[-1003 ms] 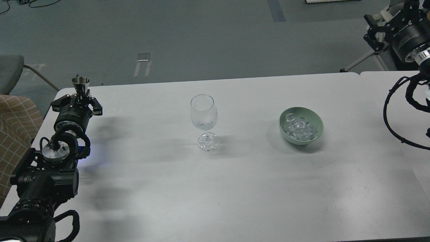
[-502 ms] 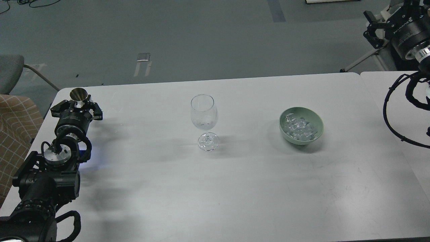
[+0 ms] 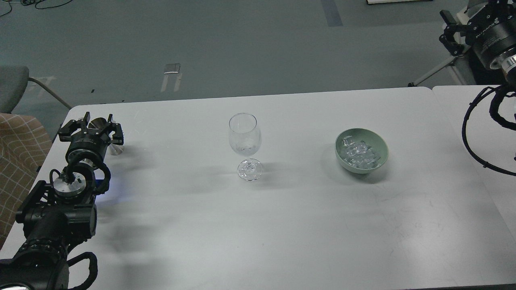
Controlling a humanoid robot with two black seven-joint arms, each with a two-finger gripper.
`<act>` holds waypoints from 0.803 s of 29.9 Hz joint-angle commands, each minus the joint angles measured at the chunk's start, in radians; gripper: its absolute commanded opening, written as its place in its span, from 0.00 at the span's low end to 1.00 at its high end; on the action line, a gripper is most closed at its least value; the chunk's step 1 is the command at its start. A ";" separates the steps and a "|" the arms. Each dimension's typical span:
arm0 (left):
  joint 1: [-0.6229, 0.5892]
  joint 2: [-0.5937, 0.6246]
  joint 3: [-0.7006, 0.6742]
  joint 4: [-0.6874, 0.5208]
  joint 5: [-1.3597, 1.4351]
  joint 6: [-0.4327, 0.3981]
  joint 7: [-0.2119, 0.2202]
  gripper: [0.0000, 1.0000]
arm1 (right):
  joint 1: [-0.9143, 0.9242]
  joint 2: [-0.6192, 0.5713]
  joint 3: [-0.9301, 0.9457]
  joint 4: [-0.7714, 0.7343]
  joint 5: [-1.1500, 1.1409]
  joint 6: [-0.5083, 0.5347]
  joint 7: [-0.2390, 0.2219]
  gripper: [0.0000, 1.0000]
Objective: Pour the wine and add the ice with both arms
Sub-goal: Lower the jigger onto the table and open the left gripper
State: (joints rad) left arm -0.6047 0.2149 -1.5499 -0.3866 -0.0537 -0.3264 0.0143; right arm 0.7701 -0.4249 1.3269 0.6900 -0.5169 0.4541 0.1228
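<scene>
Your left gripper point(image 3: 92, 128) sits low at the table's point(image 3: 282, 225) far-left corner, its claws open above a small steel jigger point(image 3: 98, 123); part of the metal cup shows below at the gripper's right side. Your right gripper point(image 3: 455, 32) is raised off the table at the upper right edge, seen dark and partly cut off, so you cannot tell its spread. The ice point(image 3: 358, 154) lies piled in the pale green bowl point(image 3: 381, 146), right of the upright wine glass point(image 3: 244, 139) at centre.
</scene>
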 commanded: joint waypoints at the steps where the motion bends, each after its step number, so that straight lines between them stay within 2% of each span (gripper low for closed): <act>1: -0.001 0.001 -0.001 -0.006 0.002 -0.005 0.003 0.56 | 0.000 -0.003 0.002 -0.003 0.000 0.000 0.000 1.00; 5: -0.007 0.006 -0.001 -0.015 0.002 -0.010 0.004 0.60 | -0.002 -0.003 0.003 -0.004 0.002 0.001 0.000 1.00; 10: -0.038 0.011 -0.001 -0.029 0.002 -0.010 0.001 0.79 | -0.002 -0.003 0.006 -0.004 0.002 0.001 0.000 1.00; 12: -0.047 0.017 -0.001 -0.064 0.002 0.000 0.001 0.89 | -0.002 -0.002 0.008 -0.004 0.002 0.003 0.000 1.00; 16: -0.050 0.024 0.001 -0.119 0.005 0.009 0.003 0.91 | -0.002 -0.003 0.009 -0.004 0.002 0.005 0.000 1.00; 17: -0.049 0.040 0.001 -0.156 0.009 0.013 0.009 0.97 | -0.002 -0.003 0.009 -0.003 0.002 0.006 0.001 1.00; 18: -0.043 0.061 0.002 -0.196 0.012 0.010 0.018 0.98 | -0.002 -0.006 0.011 -0.003 0.002 0.006 0.001 1.00; 24: -0.026 0.083 0.083 -0.319 0.015 0.010 0.013 0.98 | 0.000 -0.038 0.003 0.048 -0.005 0.014 0.012 1.00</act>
State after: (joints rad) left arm -0.6380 0.2892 -1.5140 -0.6562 -0.0400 -0.3214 0.0274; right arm 0.7684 -0.4454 1.3366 0.7064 -0.5157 0.4662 0.1306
